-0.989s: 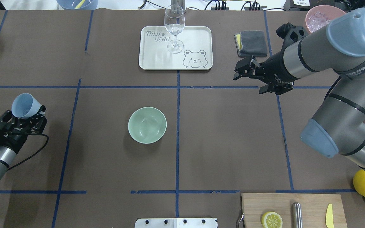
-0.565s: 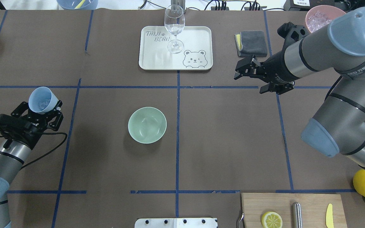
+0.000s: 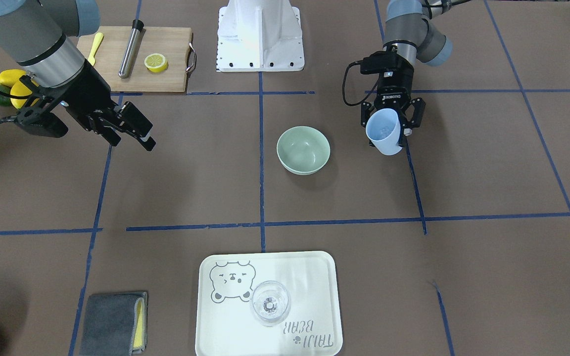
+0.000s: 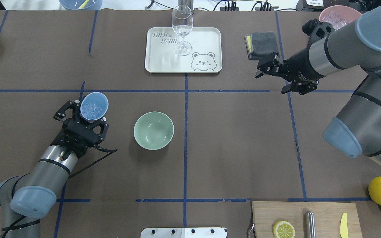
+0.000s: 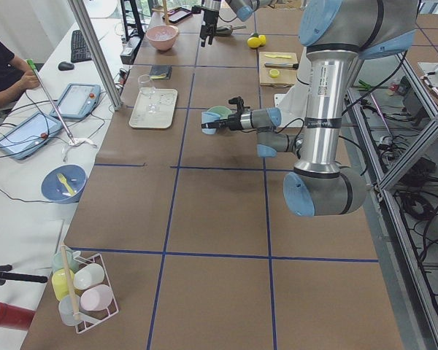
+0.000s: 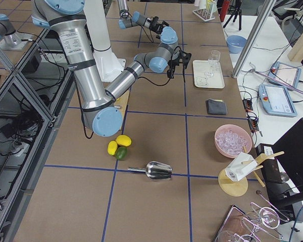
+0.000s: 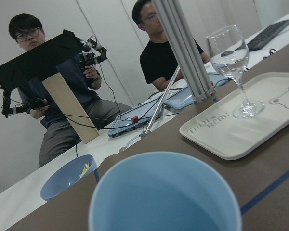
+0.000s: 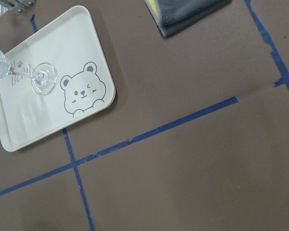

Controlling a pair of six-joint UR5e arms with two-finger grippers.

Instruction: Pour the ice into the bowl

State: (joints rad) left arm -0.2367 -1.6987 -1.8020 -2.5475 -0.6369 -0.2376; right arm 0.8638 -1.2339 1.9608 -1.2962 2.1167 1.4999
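The pale mint-green bowl (image 4: 153,130) stands empty at the table's middle; it also shows in the front view (image 3: 303,149). My left gripper (image 4: 89,111) is shut on a light blue cup (image 4: 94,106), held above the table just left of the bowl and apart from it. Small clear ice cubes (image 4: 91,107) lie inside the cup. In the front view the cup (image 3: 384,131) hangs to the right of the bowl, between the left gripper's (image 3: 388,136) fingers. The left wrist view shows the cup's rim (image 7: 166,192). My right gripper (image 4: 270,83) is open and empty at the far right.
A cream tray (image 4: 207,39) with a wine glass (image 4: 182,26) is at the back middle. A grey cloth (image 4: 263,44) and a pink container of ice (image 4: 337,16) are at the back right. A cutting board (image 4: 322,211) and lemons (image 4: 380,191) are at the front right.
My left arm has carried the cup rightward from the table's left edge to just beside the bowl. My right gripper has drawn back a little to the right, staying open.
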